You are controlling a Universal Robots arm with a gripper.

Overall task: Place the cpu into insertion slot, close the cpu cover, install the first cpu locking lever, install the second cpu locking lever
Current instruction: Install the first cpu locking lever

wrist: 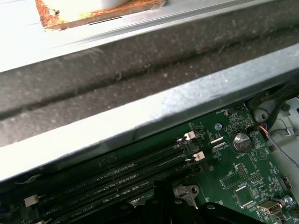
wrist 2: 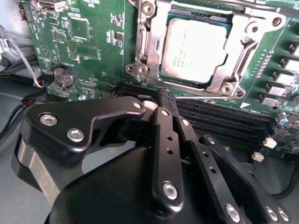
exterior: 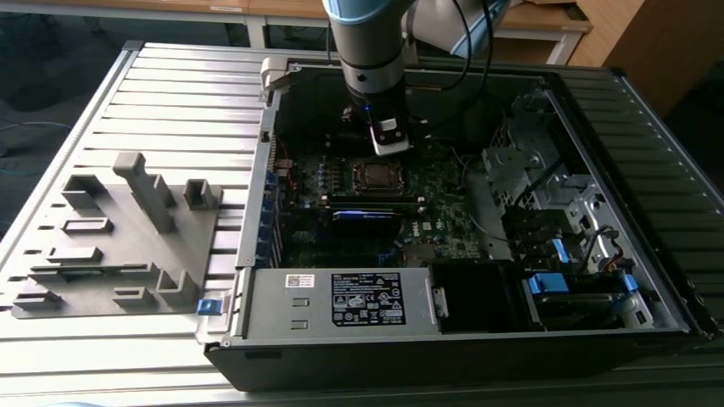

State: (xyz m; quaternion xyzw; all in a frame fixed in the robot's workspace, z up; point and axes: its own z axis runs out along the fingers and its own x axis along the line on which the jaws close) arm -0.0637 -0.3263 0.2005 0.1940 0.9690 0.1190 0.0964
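Right now your gripper (wrist 2: pixel 166 99) hangs low over the motherboard (wrist 2: pixel 93 42), its fingertips pressed together at the near end of a thin locking lever (wrist 2: pixel 210 96); whether they pinch it, you cannot tell. Just beyond the tips, the cpu (wrist 2: pixel 196 44) lies flat in its socket, with the cpu cover (wrist 2: pixel 148 46) lying down around it.

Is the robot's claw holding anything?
Cannot tell. The closed gripper meets the end of a thin locking lever beside the cpu cover; any pinch is hidden.
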